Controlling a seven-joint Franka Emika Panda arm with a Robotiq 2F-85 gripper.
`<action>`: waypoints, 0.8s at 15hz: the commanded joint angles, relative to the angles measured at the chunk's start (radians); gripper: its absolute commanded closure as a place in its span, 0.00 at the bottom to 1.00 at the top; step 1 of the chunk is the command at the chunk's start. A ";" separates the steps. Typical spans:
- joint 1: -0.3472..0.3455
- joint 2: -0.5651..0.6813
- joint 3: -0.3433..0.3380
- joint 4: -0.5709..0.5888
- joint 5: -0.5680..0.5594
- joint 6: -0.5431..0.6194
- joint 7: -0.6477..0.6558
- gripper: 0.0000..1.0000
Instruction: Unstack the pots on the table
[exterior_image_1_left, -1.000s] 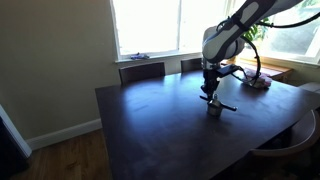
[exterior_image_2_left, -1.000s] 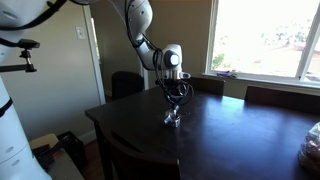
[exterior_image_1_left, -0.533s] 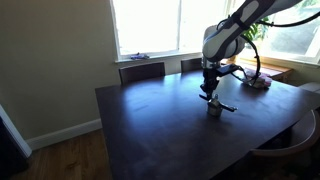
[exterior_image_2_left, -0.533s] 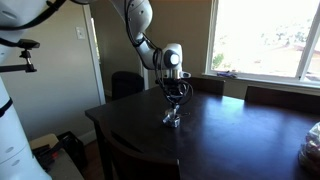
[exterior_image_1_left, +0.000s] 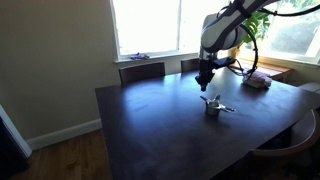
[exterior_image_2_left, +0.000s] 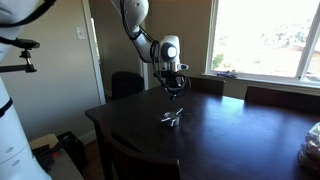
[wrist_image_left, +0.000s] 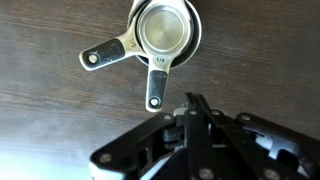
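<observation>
The small grey metal pots (exterior_image_1_left: 213, 104) sit nested on the dark brown table (exterior_image_1_left: 150, 130); they also show in an exterior view (exterior_image_2_left: 171, 118). In the wrist view the stack (wrist_image_left: 165, 35) shows two thin handles, one pointing left and one pointing down toward the jaws. My gripper (exterior_image_1_left: 203, 80) hangs above the stack, clear of it, as both exterior views show (exterior_image_2_left: 173, 90). In the wrist view its fingers (wrist_image_left: 195, 100) are pressed together with nothing visible between them.
A pinkish folded item (exterior_image_1_left: 258, 82) lies near the table's far edge by the window. Chair backs (exterior_image_1_left: 141, 71) stand along the table's far side, and a dark chair (exterior_image_2_left: 127, 82) is behind the arm. Another chair back (exterior_image_1_left: 285, 150) is at the near corner.
My gripper has risen from the pots, where it was down on the stack, to a hand's height above them. The pots stay on the table.
</observation>
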 joint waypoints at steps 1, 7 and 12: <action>0.016 -0.083 0.006 -0.079 0.004 0.024 0.000 0.96; 0.037 -0.069 -0.021 -0.083 -0.026 0.001 0.034 0.63; 0.048 -0.019 -0.052 -0.071 -0.064 -0.012 0.061 0.68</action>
